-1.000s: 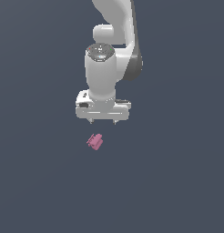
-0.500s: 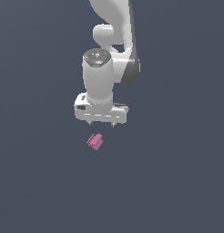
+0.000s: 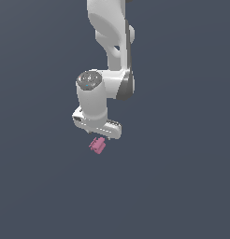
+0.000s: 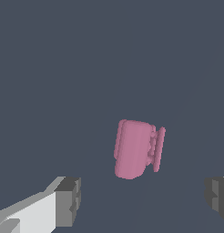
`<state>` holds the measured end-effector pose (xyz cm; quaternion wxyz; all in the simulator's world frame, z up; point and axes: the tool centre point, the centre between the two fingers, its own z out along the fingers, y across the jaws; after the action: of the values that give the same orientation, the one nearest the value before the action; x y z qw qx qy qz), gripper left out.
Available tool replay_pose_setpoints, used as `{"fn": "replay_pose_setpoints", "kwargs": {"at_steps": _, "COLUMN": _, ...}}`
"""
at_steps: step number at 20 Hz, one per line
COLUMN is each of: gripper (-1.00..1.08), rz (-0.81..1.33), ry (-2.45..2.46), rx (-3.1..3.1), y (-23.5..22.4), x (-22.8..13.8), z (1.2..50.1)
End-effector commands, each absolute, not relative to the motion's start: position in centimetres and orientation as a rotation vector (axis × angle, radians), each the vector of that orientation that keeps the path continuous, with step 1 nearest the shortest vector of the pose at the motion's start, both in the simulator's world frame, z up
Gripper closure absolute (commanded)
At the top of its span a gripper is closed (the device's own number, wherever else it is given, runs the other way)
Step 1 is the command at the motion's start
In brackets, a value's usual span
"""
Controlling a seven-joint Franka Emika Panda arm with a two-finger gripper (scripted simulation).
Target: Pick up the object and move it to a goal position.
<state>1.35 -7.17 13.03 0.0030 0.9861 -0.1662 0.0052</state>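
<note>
The object is a tiny pink blocky piece with a ribbed, notched end, lying on the dark grey floor. In the exterior view my white gripper hangs above and still short of it, its hand tilted and a clear gap left to the piece. The wrist view shows the object lying ahead of the gap between my two grey fingertips, which stand far apart. The gripper is open and holds nothing.
A plain dark grey floor fills both views. The white arm rises from the hand toward the top of the exterior view. Nothing else shows.
The hand has come down and turned, shifting slightly toward the exterior view's left, and now sits above and still short of the pink piece. The piece has not moved.
</note>
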Motion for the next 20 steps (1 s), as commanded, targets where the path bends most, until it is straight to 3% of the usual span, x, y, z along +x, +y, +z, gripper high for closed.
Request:
{"fn": "replay_pose_setpoints", "kwargs": {"at_steps": 1, "gripper": -0.92, "rz": 0.011, "ry": -0.618, "rx": 3.077, "y": -7.9, "x": 1.4, "z": 11.7}}
{"fn": "replay_pose_setpoints", "kwargs": {"at_steps": 20, "gripper": -0.92, "rz": -0.001, "ry": -0.775, "rx": 3.044, "y": -9.1, "x": 1.3, "z": 7.0}}
